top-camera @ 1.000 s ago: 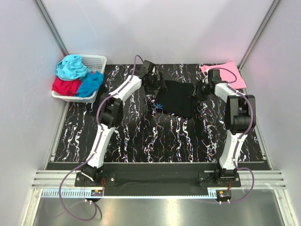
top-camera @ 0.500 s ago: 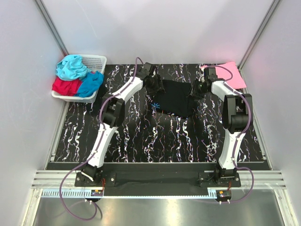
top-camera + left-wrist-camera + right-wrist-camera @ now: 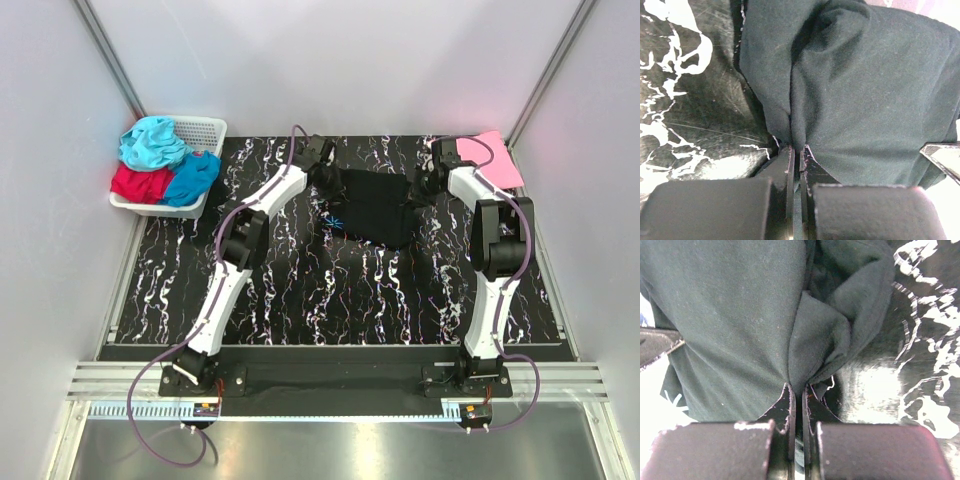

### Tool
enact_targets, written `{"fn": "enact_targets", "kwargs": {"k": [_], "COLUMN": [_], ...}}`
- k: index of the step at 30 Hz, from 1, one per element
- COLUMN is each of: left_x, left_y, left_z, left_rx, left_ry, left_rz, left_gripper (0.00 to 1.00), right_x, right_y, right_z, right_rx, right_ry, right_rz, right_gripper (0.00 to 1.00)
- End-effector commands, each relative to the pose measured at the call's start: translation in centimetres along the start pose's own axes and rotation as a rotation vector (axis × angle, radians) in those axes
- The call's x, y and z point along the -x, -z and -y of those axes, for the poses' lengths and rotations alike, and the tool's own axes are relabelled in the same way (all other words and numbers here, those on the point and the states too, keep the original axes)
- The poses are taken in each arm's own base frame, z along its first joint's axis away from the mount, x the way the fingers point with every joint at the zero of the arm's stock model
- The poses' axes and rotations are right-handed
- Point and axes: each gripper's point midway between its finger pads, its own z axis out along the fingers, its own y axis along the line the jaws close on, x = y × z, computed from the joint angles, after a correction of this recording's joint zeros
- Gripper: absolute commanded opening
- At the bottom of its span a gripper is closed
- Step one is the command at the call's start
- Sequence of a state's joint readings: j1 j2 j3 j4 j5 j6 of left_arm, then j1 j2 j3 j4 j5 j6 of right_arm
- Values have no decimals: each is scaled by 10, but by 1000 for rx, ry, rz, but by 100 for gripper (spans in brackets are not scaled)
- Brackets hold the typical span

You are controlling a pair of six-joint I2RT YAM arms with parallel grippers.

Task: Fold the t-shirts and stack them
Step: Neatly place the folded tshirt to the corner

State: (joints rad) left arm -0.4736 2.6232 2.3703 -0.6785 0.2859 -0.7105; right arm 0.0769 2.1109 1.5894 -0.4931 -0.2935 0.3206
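We log the left tool (image 3: 796, 150) pinched tight on a fold of the black t-shirt (image 3: 865, 90). The right tool (image 3: 799, 390) is clamped on its opposite edge. The cloth spans between both tools, over the counter (image 3: 300, 290).

Matt cloth, glossy worktop (image 3: 685, 125)
The black t-shirt (image 3: 865, 90) reads as soft matt knit; the marbled worktop beneath it gleams, finely scratched; basket (image 3: 205, 130) left of it, white plastic lattice.
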Motion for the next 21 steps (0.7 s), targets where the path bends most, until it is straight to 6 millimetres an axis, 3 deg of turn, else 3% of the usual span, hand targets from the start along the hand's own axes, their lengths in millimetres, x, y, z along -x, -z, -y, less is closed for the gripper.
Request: {"fn": "enact_targets", "kwargs": {"k": [1, 6, 13, 21], "left_x": [4, 14, 27, 17], "left_y": [3, 20, 37, 37], "left_z": [20, 34, 59, 92], "left_rx": [-65, -89, -151, -338], "left_ry": [-28, -50, -70, -97], "left_rz": [8, 41, 82, 21], "left_gripper": [0, 0, 0, 0], "right_x": [31, 45, 51, 81], "right_y": [12, 22, 24, 41], "right_z": [-5, -4, 2, 16], "right_rx": [-50, -85, -130, -264], "right_ry": [65, 89, 100, 118], "right_rz": [86, 130, 148, 232], "right_gripper": [0, 0, 0, 0]}}
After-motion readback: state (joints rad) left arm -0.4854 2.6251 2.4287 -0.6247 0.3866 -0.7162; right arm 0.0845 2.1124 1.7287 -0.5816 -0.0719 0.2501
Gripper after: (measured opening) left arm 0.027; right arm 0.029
